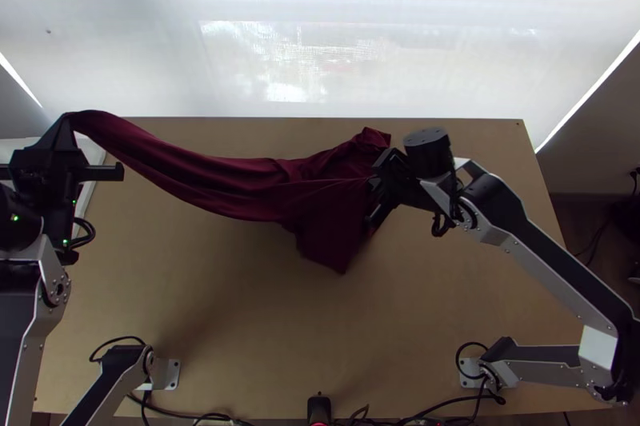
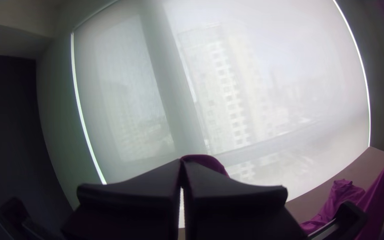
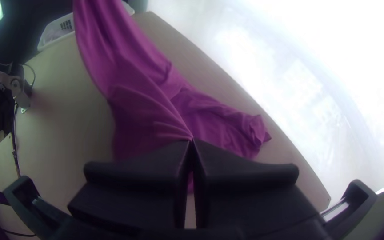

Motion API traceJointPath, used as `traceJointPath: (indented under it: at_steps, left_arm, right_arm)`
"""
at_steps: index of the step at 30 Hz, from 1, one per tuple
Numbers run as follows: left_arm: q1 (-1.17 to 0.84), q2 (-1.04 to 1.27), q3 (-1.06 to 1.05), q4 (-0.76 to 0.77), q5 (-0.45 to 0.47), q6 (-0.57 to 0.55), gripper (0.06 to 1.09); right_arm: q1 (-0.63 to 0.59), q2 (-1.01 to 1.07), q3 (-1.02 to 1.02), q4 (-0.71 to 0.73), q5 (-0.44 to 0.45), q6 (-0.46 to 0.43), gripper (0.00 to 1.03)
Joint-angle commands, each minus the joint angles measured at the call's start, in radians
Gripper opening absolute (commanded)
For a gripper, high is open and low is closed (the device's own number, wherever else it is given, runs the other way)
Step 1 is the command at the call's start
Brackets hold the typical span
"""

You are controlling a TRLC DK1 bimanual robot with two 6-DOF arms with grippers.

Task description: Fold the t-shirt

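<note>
The table [image 1: 240,306] is of light wood, with a flat top. On it, right of the middle and toward the far edge, lies a crumpled part of the dark red t-shirt [image 1: 371,140]. Near the close edge are fixed the left base plate [image 1: 170,374] and right base plate [image 1: 469,380], with black cables [image 1: 180,413] beside them.

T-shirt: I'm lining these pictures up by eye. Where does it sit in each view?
Top view: the t-shirt runs from the left hand, upper left, to the right hand, right of centre.
Left wrist view: a bit below centre, more at lower right.
Right wrist view: from upper left through the middle to right of centre.
Shared landmark: pale window blind.
</note>
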Motion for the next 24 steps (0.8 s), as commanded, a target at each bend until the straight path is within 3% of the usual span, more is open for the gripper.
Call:
traceJointPath:
  at_steps: [1, 16, 24]
  left_arm:
    - [-0.049, -0.159, 0.032, -0.082, 0.000, 0.058, 0.09]
    - [-0.038, -0.323, 0.069, -0.142, -0.002, 0.107, 0.09]
    - [-0.037, -0.248, 0.091, -0.032, -0.002, 0.107, 0.09]
  right_arm:
    - [-0.068, -0.120, 0.064, -0.043, 0.005, 0.000, 0.03]
    - [-0.132, -0.335, 0.143, -0.060, 0.043, 0.029, 0.03]
    - [-0.180, -0.330, 0.244, 0.002, 0.060, 0.033, 0.03]
